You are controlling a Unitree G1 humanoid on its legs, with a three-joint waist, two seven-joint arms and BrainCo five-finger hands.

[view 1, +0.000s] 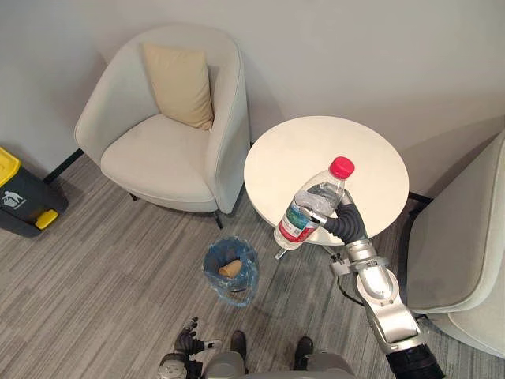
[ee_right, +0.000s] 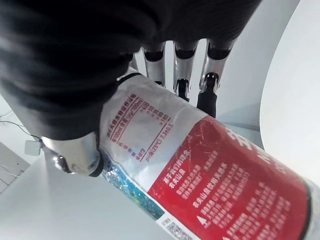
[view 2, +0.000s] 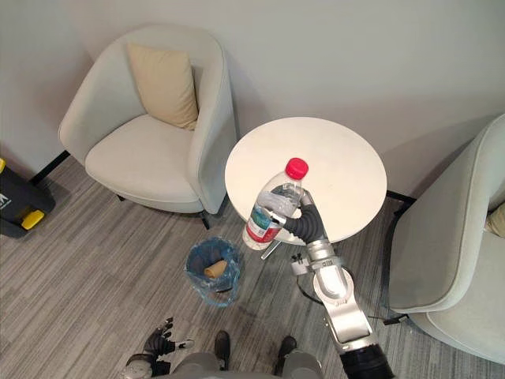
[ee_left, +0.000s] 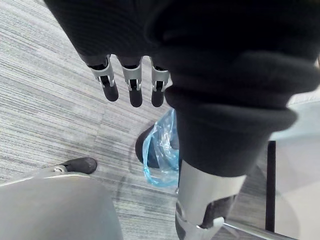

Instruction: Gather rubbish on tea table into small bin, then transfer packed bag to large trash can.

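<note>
now the right hand [view 1: 341, 223] is clamped round the bottle [view 1: 310, 207], held tilted, red cap up, over the near edge of the table [view 1: 371, 158]. to do this well, i'd swing it left until it hangs squarely above the bin [view 1: 207, 267], lower it, then let go, so it clears the rim. left hand [ee_left: 131, 89] hangs low, fingers straight and apart. count: one bottle, one bin holding one brown scrap [view 1: 230, 268], one large can [view 1: 22, 197], two armchairs [view 1: 170, 134].
</note>
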